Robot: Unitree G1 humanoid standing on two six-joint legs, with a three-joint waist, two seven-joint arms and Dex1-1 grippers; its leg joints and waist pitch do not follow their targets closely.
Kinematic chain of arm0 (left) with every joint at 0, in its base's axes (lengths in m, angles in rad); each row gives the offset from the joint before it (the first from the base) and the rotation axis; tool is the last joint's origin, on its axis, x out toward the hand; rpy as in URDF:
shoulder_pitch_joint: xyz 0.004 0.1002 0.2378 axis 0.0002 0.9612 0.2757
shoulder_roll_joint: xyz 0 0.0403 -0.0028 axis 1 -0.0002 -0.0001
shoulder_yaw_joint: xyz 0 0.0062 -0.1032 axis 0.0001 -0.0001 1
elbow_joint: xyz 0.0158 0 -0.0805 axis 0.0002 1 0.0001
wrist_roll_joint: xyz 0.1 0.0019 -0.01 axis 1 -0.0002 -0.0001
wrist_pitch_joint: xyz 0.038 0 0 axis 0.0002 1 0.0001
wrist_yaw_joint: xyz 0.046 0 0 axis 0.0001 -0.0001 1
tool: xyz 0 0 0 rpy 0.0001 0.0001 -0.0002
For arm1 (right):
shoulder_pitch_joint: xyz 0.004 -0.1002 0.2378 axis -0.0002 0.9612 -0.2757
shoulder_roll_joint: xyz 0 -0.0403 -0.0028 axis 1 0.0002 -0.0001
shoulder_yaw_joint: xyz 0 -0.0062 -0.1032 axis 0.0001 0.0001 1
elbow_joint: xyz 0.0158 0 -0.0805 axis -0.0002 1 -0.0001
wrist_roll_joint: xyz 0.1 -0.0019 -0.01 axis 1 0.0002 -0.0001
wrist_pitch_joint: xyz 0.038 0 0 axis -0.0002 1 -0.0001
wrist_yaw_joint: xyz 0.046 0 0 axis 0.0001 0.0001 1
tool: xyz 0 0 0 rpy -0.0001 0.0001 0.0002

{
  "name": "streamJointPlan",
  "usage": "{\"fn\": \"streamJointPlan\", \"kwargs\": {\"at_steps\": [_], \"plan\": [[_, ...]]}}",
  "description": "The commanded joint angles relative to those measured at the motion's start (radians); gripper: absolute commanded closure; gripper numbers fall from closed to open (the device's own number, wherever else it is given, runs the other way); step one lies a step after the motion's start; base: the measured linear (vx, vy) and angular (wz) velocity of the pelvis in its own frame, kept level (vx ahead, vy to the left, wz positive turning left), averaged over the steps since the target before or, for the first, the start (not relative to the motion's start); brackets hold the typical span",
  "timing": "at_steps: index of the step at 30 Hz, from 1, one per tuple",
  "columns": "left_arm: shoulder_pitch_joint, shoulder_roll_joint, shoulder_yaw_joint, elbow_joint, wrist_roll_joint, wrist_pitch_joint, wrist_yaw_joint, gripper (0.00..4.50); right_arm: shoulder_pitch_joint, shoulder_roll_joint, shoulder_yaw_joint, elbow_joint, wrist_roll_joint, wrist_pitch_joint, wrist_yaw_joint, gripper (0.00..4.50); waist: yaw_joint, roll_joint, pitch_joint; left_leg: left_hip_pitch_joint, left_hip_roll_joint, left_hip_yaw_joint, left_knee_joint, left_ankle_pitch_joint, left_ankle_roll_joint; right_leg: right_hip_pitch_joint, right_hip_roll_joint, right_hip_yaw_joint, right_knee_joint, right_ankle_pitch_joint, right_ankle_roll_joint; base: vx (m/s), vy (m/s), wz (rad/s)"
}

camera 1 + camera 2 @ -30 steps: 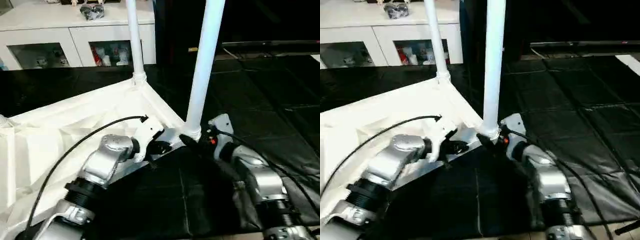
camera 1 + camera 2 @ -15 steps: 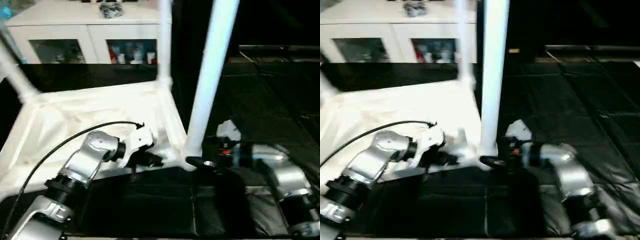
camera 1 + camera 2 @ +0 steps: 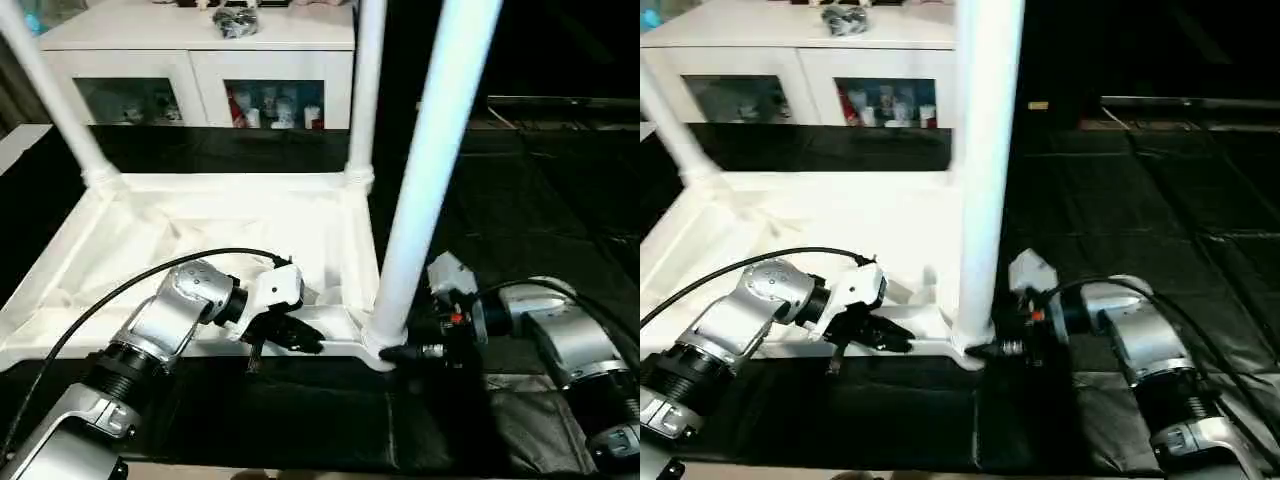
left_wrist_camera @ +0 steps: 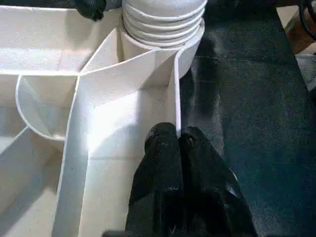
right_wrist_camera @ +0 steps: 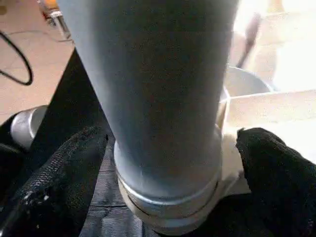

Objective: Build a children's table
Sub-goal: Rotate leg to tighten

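The children's table lies upside down on black mats, its ribbed white top (image 3: pixel 200 230) facing up. Three white legs stand in corner sockets: far left (image 3: pixel 50 90), far right (image 3: pixel 365 90) and near right (image 3: pixel 430 170). My left gripper (image 3: pixel 300 340) is shut on the top's thin near rim (image 4: pixel 176 103), a little way from the near-right socket. My right gripper (image 3: pixel 405 350) is open at the base of the near-right leg (image 5: pixel 158 98), with one black finger (image 5: pixel 59 182) on each side of it and a gap to the tube.
A white cabinet with glass doors (image 3: pixel 200 60) stands behind the table, a dark object (image 3: pixel 238 22) on top. Black floor mats (image 3: pixel 520 200) spread to the right. A black cable (image 3: pixel 130 290) loops over my left forearm.
The view has swung, bringing the far-left leg into the picture. Both grippers stay where they were: left on the near rim, right at the near-right leg's base.
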Motion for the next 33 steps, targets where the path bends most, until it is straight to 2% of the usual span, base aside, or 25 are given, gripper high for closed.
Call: {"fn": "streamJointPlan", "kwargs": {"at_steps": [1, 4, 11, 12, 22, 24, 28, 29, 30, 31, 33], "plan": [[-0.024, -0.007, -0.019, -0.015, -0.009, -0.021, -0.038, 4.50, -0.016, 0.001, 0.006, 0.007, -0.006, -0.013, 0.005, 0.03, -0.006, -0.016, -0.069, 0.008, 0.017, 0.006, -0.071, -0.249, 0.055, 0.050, -0.032, 0.039, -0.070, -0.345, -0.204, 0.000, 0.000, 0.00], [-0.024, -0.008, -0.021, -0.013, -0.011, -0.026, -0.041, 4.50, -0.020, 0.005, 0.003, 0.016, 0.001, -0.011, 0.012, 0.41, -0.005, -0.016, -0.070, 0.006, 0.018, 0.005, -0.071, -0.239, 0.056, 0.051, -0.032, 0.038, -0.068, -0.335, -0.206, 0.000, 0.000, 0.00], [-0.024, -0.008, -0.019, -0.005, -0.012, -0.032, -0.045, 4.50, -0.019, 0.007, 0.008, 0.022, 0.013, -0.006, 0.026, 0.92, -0.005, -0.017, -0.071, 0.005, 0.017, 0.005, -0.070, -0.235, 0.060, 0.052, -0.032, 0.038, -0.067, -0.327, -0.209, 0.000, 0.000, 0.00], [-0.024, -0.008, -0.019, -0.003, -0.012, -0.033, -0.045, 4.50, -0.019, 0.007, 0.008, 0.023, 0.014, -0.007, 0.027, 1.14, -0.005, -0.017, -0.070, 0.006, 0.017, 0.005, -0.070, -0.236, 0.060, 0.052, -0.032, 0.038, -0.068, -0.330, -0.208, 0.000, 0.000, 0.00], [-0.022, -0.010, -0.015, 0.005, -0.013, -0.034, -0.043, 4.50, -0.007, 0.016, 0.009, 0.013, 0.021, -0.004, 0.031, 1.70, -0.004, -0.015, -0.071, 0.006, 0.017, 0.005, -0.071, -0.238, 0.057, 0.052, -0.032, 0.038, -0.068, -0.330, -0.206, 0.000, 0.000, 0.00], [-0.020, -0.019, -0.005, 0.000, -0.020, -0.018, -0.026, 4.50, 0.013, 0.021, 0.008, -0.012, 0.036, 0.028, 0.025, 1.75, -0.004, -0.015, -0.071, 0.006, 0.017, 0.005, -0.070, -0.232, 0.058, 0.053, -0.031, 0.038, -0.066, -0.320, -0.210, 0.000, 0.000, 0.00], [-0.024, -0.051, 0.026, -0.002, -0.024, 0.035, 0.055, 4.50, 0.057, 0.064, -0.009, -0.063, 0.047, 0.070, -0.071, 1.77, -0.003, -0.012, -0.070, 0.006, 0.017, 0.006, -0.071, -0.233, 0.056, 0.051, -0.031, 0.039, -0.068, -0.323, -0.208, 0.000, 0.000, 0.00], [-0.025, -0.055, 0.029, -0.002, -0.023, 0.040, 0.067, 4.50, 0.062, 0.071, -0.011, -0.068, 0.046, 0.071, -0.085, 1.77, -0.005, -0.013, -0.069, 0.006, 0.015, 0.004, -0.073, -0.247, 0.046, 0.052, -0.032, 0.037, -0.071, -0.350, -0.199, 0.000, 0.000, 0.00], [-0.031, -0.080, 0.046, 0.004, -0.014, 0.068, 0.136, 4.50, 0.080, 0.113, -0.019, -0.078, 0.021, 0.083, -0.191, 1.77, -0.007, -0.013, -0.069, 0.005, 0.015, 0.004, -0.073, -0.252, 0.042, 0.053, -0.032, 0.037, -0.072, -0.360, -0.194, 0.000, 0.000, 0.00], [-0.034, -0.092, 0.053, 0.004, -0.010, 0.083, 0.166, 4.50, 0.086, 0.135, -0.024, -0.078, 0.008, 0.091, -0.244, 1.77, -0.011, -0.005, -0.064, 0.008, 0.014, 0.003, -0.076, -0.275, 0.031, 0.048, -0.032, 0.037, -0.079, -0.401, -0.179, 0.000, 0.000, 0.00], [-0.038, -0.119, 0.064, 0.000, -0.004, 0.118, 0.222, 4.50, 0.088, 0.183, -0.043, -0.070, -0.003, 0.109, -0.341, 1.78, -0.021, -0.009, -0.062, 0.010, 0.010, 0.000, -0.079, -0.308, 0.014, 0.049, -0.031, 0.032, -0.085, -0.456, -0.159, 0.000, 0.000, 0.00]]}}
